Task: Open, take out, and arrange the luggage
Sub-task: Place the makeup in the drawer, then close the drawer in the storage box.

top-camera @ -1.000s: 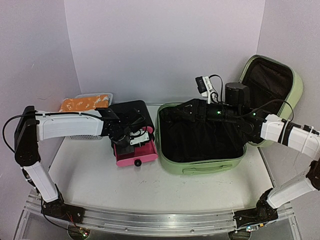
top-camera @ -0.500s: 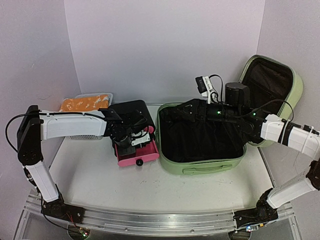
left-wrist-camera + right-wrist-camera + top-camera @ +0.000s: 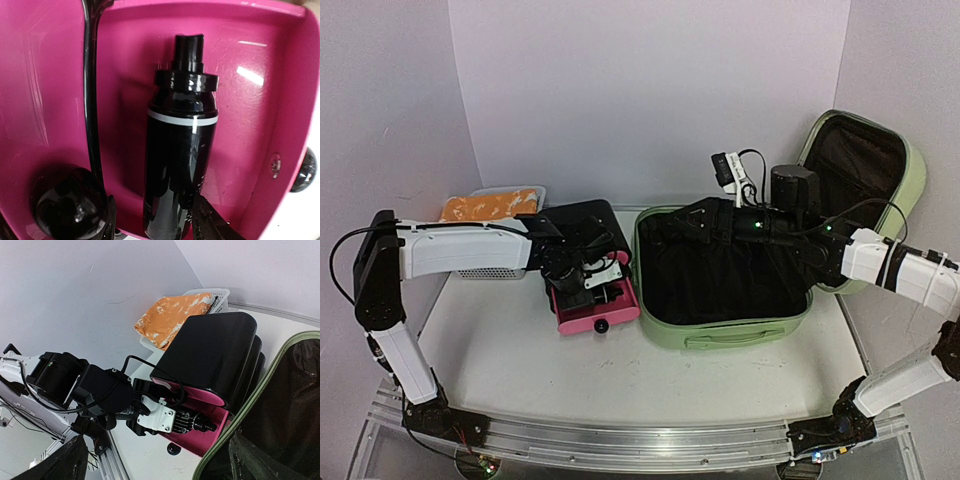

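Note:
The light-green luggage (image 3: 740,335) lies open right of centre, with its black lining showing and its lid (image 3: 868,160) raised at the back right. Its rim also shows in the right wrist view (image 3: 250,410). My right gripper (image 3: 695,225) hovers over the luggage's far-left rim, open and empty (image 3: 165,465). My left gripper (image 3: 592,280) reaches into the open pink drawer (image 3: 595,312). A black spray bottle (image 3: 180,150) lies in that drawer (image 3: 250,75) between the jaws of my left gripper (image 3: 159,225). The right finger touches the bottle and the left finger stands off it.
The black drawer box (image 3: 580,220) stands left of the luggage, touching its side, and shows in the right wrist view (image 3: 215,350). A white perforated basket (image 3: 535,190) holding an orange cloth (image 3: 490,207) stands at the back left. Bare table lies in front.
My left gripper has pushed slightly right and deeper into the pink drawer, and the drawer's front has shifted a little right with it. The right arm has not moved.

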{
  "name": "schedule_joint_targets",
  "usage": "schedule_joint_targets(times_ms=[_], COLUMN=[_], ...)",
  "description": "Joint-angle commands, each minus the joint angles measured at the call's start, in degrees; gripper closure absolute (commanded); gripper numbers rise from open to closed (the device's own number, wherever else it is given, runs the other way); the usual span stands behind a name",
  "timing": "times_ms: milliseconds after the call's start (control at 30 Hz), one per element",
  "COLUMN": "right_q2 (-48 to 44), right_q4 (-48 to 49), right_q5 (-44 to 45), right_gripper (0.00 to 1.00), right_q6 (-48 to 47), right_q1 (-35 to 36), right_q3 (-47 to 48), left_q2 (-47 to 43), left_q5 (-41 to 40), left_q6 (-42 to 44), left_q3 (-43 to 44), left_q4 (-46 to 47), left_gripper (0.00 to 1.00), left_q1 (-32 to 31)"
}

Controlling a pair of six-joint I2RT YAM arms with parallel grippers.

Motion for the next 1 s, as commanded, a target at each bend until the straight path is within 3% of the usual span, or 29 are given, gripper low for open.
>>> schedule_joint_targets(times_ms=[0, 267, 533, 667, 867, 967], right_q2=[-0.97, -0.54, 0.14, 0.52, -1.2, -2.77], right_q4=[2.19, 2.13, 2.13, 2.09, 2.12, 2.12], right_q5=[-1.26, -1.3, -1.5, -1.48, 2.25, 5.01], right_gripper=[0.02, 0.02, 0.02, 0.03, 0.03, 0.03], right_q6=[-0.49, -0.35, -0.24, -0.27, -0.41, -0.22], right_q1=[-0.24, -0.24, -0.27, -0.33, -0.42, -0.57], right_q3=[0.47, 0.81, 1.33, 1.75, 1.13, 0.39], left_q2=[-4.39, -8.86, -14.2, -15.48, -15.5, -14.71], left_q5=[3.8, 10.03, 20.09, 27.35, 23.53, 18.78], left_q6=[-1.34, -4.42, -12.73, -24.13, -50.86, -60.03], left_q3=[3.69, 3.52, 1.64, 1.59, -0.85, -2.74], left_q4=[1.49, 0.52, 0.05, -0.15, 0.31, 0.4], left_gripper=[0.48, 0.43, 0.48, 0.5, 0.4, 0.32], left_q1=[0.0, -0.08, -2.82, -3.52, -4.52, -7.21])
